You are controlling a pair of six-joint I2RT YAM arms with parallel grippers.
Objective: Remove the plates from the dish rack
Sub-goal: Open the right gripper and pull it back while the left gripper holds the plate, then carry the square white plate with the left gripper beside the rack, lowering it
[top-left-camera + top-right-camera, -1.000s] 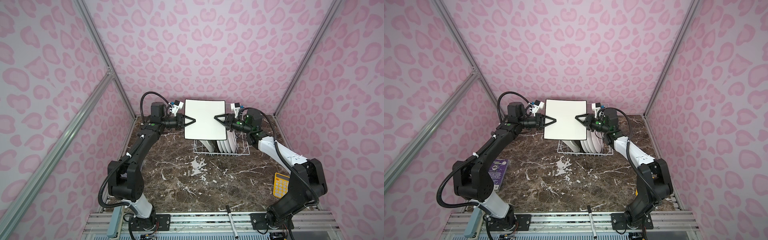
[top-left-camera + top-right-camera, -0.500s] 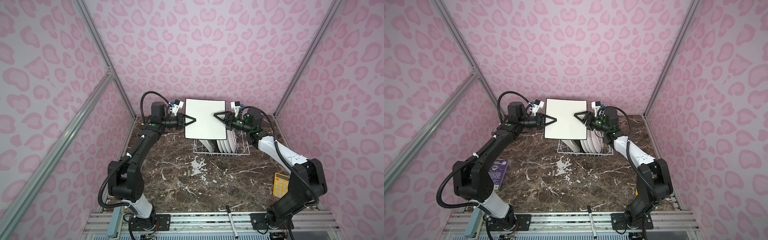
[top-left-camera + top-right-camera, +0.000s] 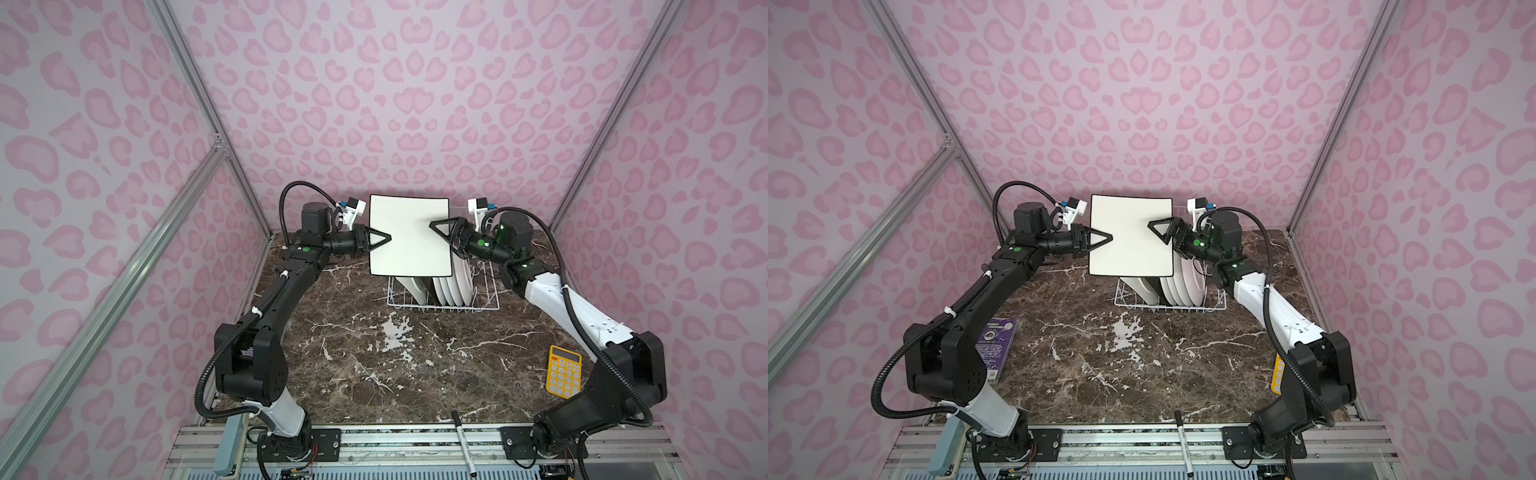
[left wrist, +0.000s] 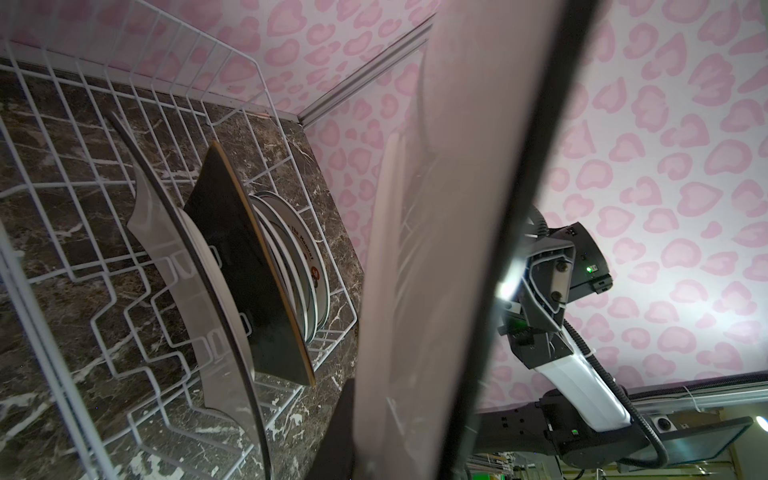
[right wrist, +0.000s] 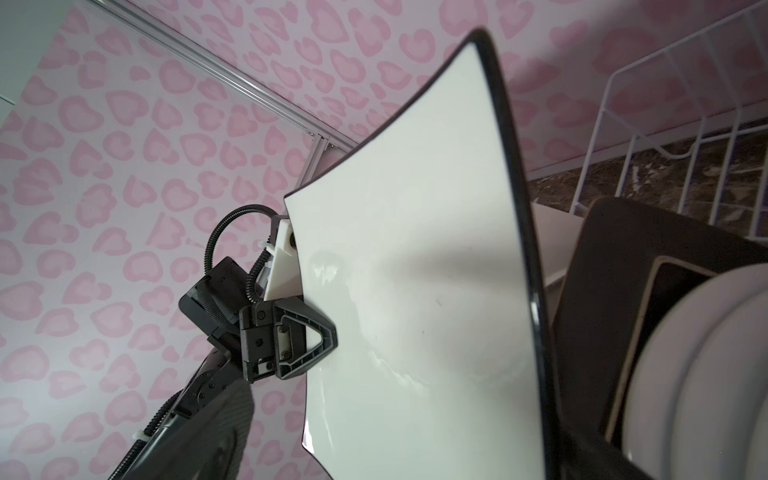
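Left gripper (image 3: 386,240) clamps a white square plate (image 3: 409,249) above the dish rack (image 3: 478,309), which holds a dark square plate (image 4: 245,282) and round plates (image 3: 453,286); the right gripper (image 3: 434,225) is open, not gripping.

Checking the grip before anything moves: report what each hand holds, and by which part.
The left hand pinches the white square plate at the middle of its left edge. The right hand straddles its right edge; it is open and holds nothing.

White black-rimmed plate (image 3: 409,237), white wire rack (image 3: 490,297), yellow calculator (image 3: 564,371), pink-spotted walls (image 3: 415,104)
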